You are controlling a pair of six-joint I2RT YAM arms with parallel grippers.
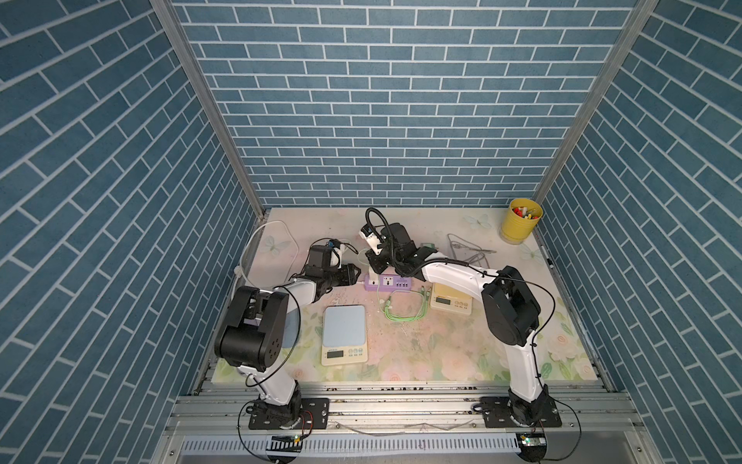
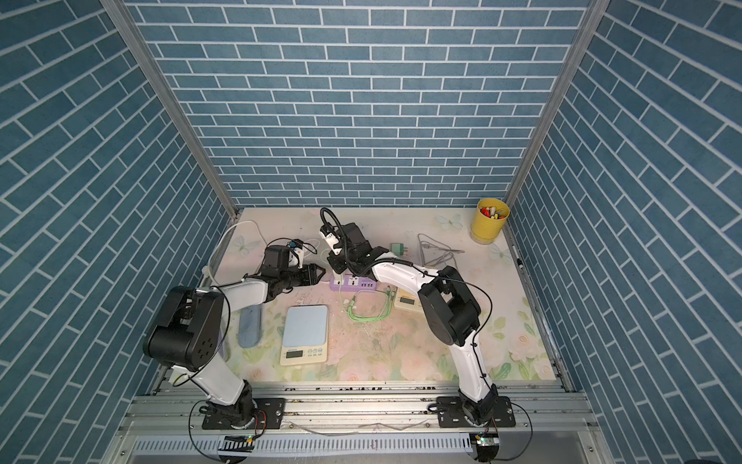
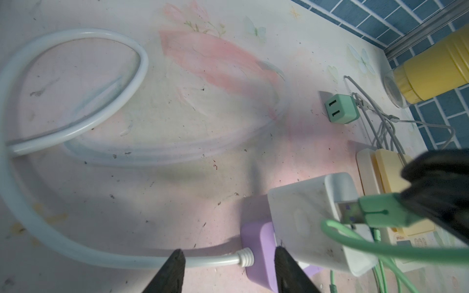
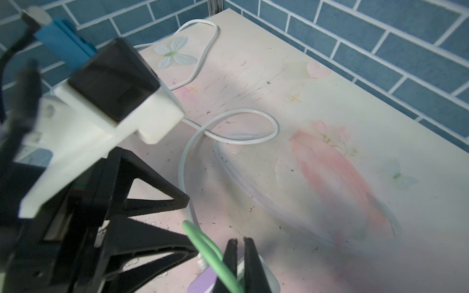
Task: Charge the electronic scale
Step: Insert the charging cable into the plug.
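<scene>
The right gripper [image 4: 241, 253] is clamped shut on a green USB plug [image 3: 375, 211], holding it just above a white adapter [image 3: 304, 218] that stands in the end socket of a purple power strip [image 1: 387, 283]. The plug's long axis runs roughly level, with its bare metal tip pointing across the adapter's upper face, not yet inserted (the port itself cannot be made out). The plug likely has to tip and travel a short way towards the adapter. The left gripper [image 3: 229, 256] is open and holds nothing. Its two fingers straddle the strip's cord end just beside the adapter, probably placed to steady it. The right arm rises from its base, elbow high, forearm reaching inward across the table, wrist bent down over the strip. The left arm lies low, its forearm near level, pointing at the strip's end. A green cable [image 1: 401, 311] trails from the plug into a loose loop near a small yellow scale [image 1: 449, 299]. A larger blue-topped scale [image 1: 345, 333] sits towards the front, well apart from both grippers.
</scene>
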